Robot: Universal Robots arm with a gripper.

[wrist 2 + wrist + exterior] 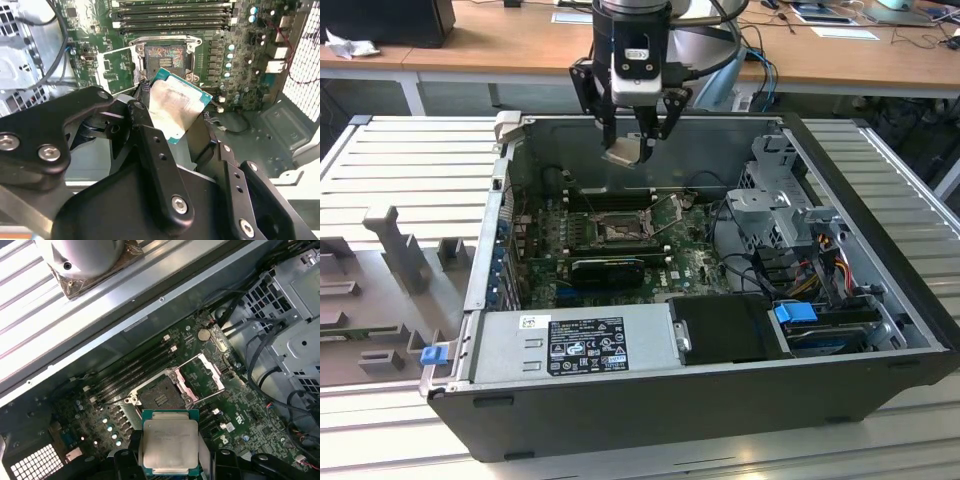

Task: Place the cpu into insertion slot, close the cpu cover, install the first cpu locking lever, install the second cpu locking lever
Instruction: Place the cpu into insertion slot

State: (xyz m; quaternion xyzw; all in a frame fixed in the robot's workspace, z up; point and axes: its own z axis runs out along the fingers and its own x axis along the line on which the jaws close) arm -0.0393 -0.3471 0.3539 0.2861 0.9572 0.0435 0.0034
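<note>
Ribbed grey tabletop [410, 150], open black case [720, 400]; end effector [632, 146] tight around flat square silvery cpu [170, 442].

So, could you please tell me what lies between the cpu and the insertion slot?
Nothing: in the first wrist view, the cpu hangs clear of the open insertion slot, with only open air between them.

The arm [632, 15] hangs straight down, wrist vertical, with the gripper [625, 148] pointing downward. Its black fingers [607, 120] are closed in on the cpu [623, 152], gripping it between the tips by two opposite edges. In both wrist views the finger linkages [155, 165] spread back from the tips, and the chip's metal top faces up toward the wrist
</note>
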